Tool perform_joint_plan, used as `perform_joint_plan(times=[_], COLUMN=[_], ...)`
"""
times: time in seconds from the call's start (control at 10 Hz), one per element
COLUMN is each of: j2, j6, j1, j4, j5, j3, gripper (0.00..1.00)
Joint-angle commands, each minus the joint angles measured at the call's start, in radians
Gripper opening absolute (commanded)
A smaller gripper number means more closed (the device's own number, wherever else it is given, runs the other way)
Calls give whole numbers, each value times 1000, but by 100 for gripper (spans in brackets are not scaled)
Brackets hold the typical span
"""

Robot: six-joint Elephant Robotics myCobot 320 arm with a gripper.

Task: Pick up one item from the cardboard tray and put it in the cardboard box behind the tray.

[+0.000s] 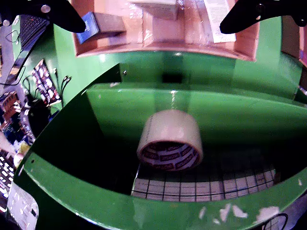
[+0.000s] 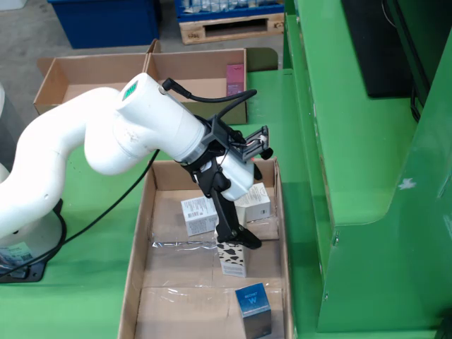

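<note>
Counted four small cartons in the cardboard tray (image 2: 137, 261) in the still view: two white boxes (image 2: 198, 214) (image 2: 254, 201) toward its far end, a cow-patterned carton (image 2: 233, 263) upright mid-tray, and a glossy blue box (image 2: 254, 307) at the near end, all on crinkled clear plastic film (image 2: 176, 244). Found two open cardboard boxes behind the tray, upper left of the frame, the left one (image 2: 85, 74) beside the right one (image 2: 198, 70), which held a pink packet (image 2: 234, 78). Saw one white arm (image 2: 106, 134) reaching down, its black gripper (image 2: 239, 240) just above the cow-patterned carton. Noted in the riding view the gripper (image 1: 153, 17) with fingers spread apart, gripping nothing, and one roll of clear tape (image 1: 170, 146) on a green metal shelf (image 1: 230, 115) below.
</note>
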Motion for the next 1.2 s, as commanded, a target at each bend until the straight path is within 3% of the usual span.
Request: perform_joint_plan(times=[0.0,0.3,0.7,1.1], j2=[-33,-83,-93,-74], j6=[-31,-81,-91,-66], j1=[32,65,69,58], j4=[169,277,280,241], j5=[-157,-354,-369,-284], j3=[26,26,26,26], gripper=[100,100,100,100])
